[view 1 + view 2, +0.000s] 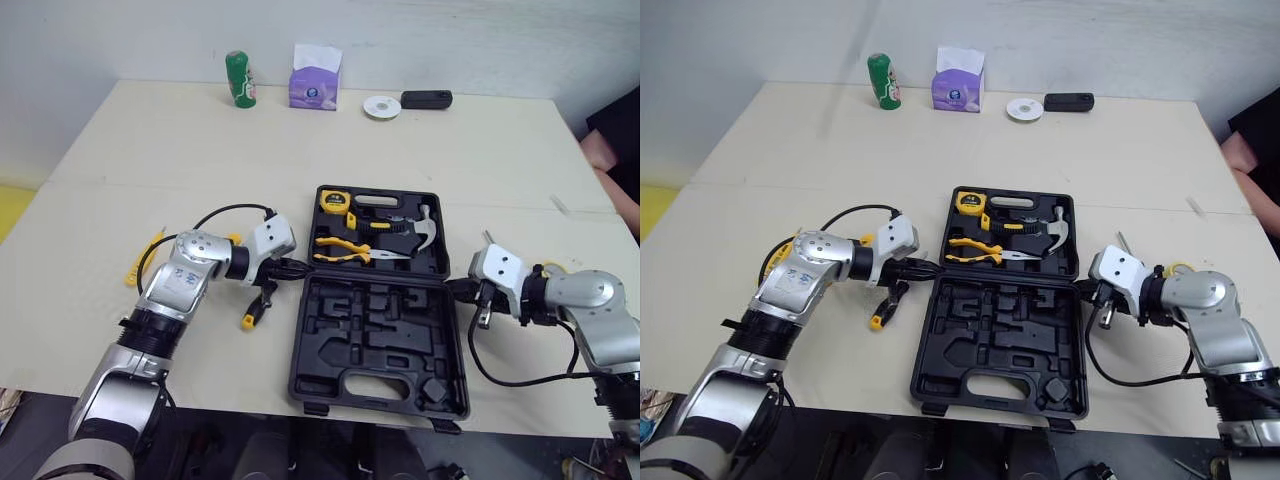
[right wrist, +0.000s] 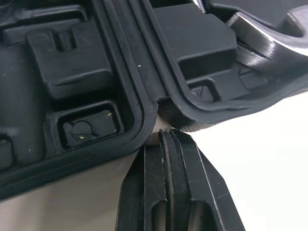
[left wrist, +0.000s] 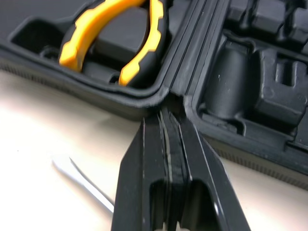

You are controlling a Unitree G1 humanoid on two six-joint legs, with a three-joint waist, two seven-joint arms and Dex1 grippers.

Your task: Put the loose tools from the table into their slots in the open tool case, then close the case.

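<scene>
Tool case [image 1: 370, 330] lay open, left gripper [image 3: 168, 115] closed at hinge's left end, right gripper [image 2: 166, 137] closed at right end.

The head views are bright and evenly lit. The light seems to come from above and is diffuse, so the table [image 1: 150, 150] shows no hard shadows. The green bottle [image 1: 239, 79] and the tool case [image 1: 300, 345] cast only thin, soft shadows at their bases. The black case takes up much of the light, and its empty slots are hard to read. The hammer head [image 1: 428, 232] and the disc [image 1: 381, 107] give small bright reflections. In the right wrist view the table is washed out almost to white. In the left wrist view the screwdriver blade [image 3: 82, 180] is blurred, and the left gripper [image 3: 168, 118] carries pale glare along its edges.
</scene>
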